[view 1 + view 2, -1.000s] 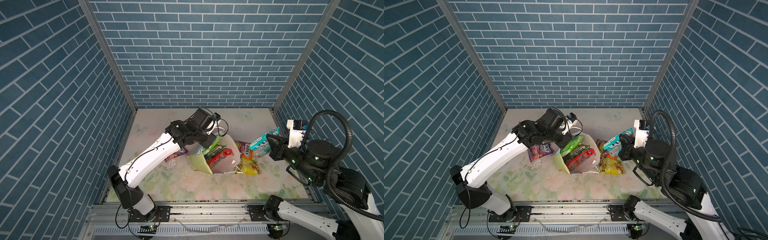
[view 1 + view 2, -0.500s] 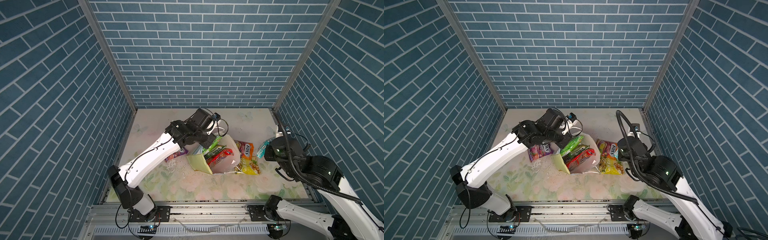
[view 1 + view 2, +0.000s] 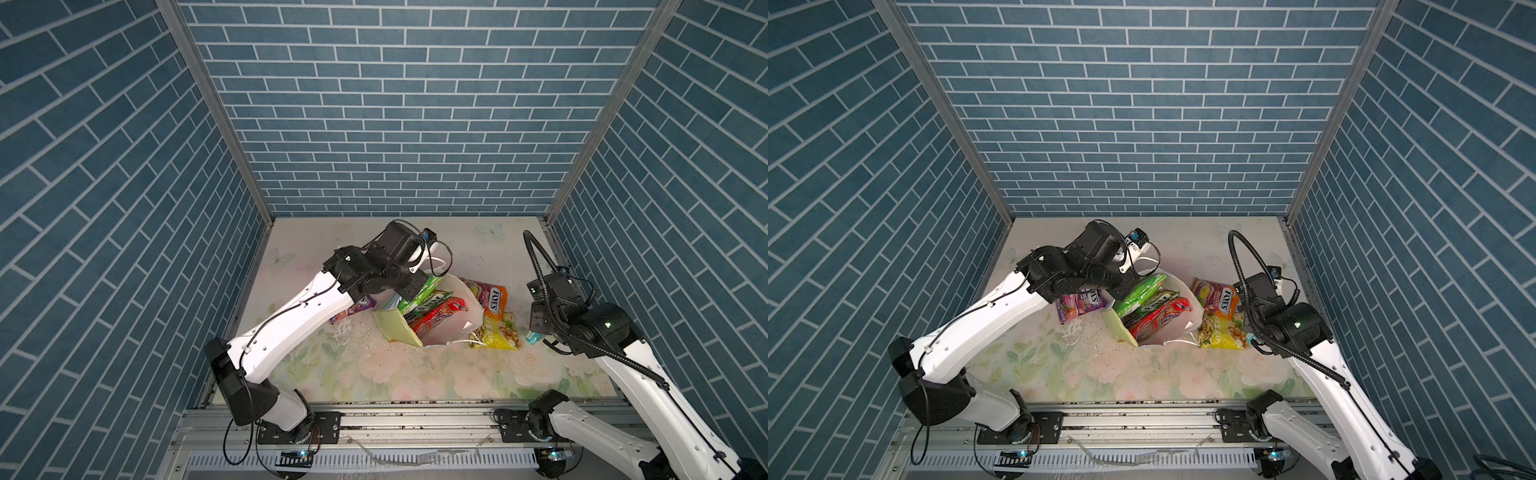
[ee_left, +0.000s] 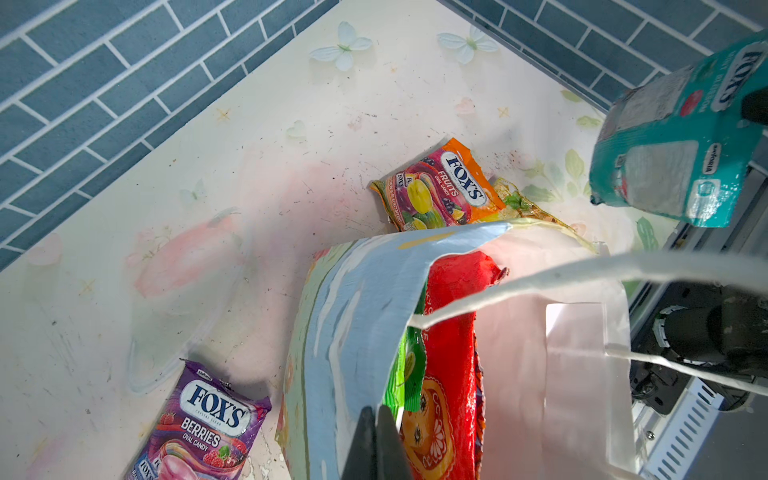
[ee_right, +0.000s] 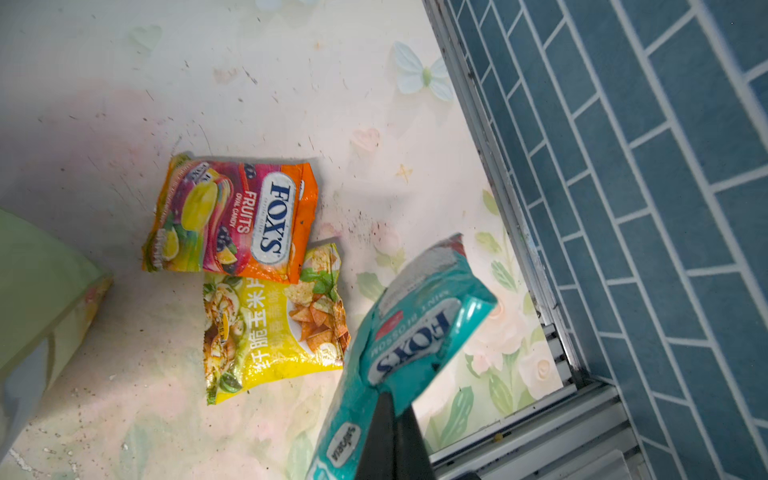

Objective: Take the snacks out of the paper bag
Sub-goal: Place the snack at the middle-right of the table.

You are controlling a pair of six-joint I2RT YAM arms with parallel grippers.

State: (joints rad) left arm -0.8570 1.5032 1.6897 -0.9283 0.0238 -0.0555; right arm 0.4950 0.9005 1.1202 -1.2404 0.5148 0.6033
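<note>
Right claw [image 5: 388,415] clamps one end of teal packet [image 5: 419,332].

In both top views the right arm's wrist [image 3: 552,309] hides the right gripper [image 5: 388,399] and all but a sliver of the teal packet [image 3: 534,337], at three o'clock of the paper bag [image 3: 397,328]; the left arm's wrist [image 3: 390,278] masks the left gripper [image 4: 374,411] and covers part of the purple packet [image 3: 353,309] at the bag's nine o'clock; the paper bag's walls hide the lower part of the red cookie bag [image 4: 451,332]; in the left wrist view a cord handle [image 4: 582,269] is blurred, and frame edges crop the purple and teal packets.
</note>
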